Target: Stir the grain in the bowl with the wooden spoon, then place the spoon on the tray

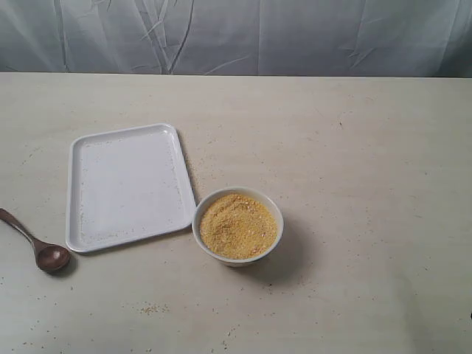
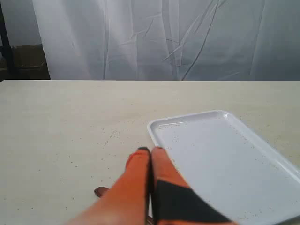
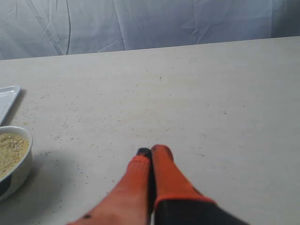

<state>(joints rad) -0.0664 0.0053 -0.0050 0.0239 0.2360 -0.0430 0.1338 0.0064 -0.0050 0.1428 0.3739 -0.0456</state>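
Step in hand, as I read it: spoon pickup, nothing stirred yet. The wooden spoon (image 1: 46, 253) lies flat on the table (image 1: 354, 162) on the left arm's side, beside the tray (image 1: 125, 184) and well apart from the bowl (image 1: 237, 258). The grain (image 1: 237, 225) sits level in the bowl. Left gripper (image 2: 150, 151): jaws pressed together, empty, above the table near the tray corner. Right gripper (image 3: 151, 151): same, empty. Next you'll need to spread the left jaws and go low onto the thin handle.
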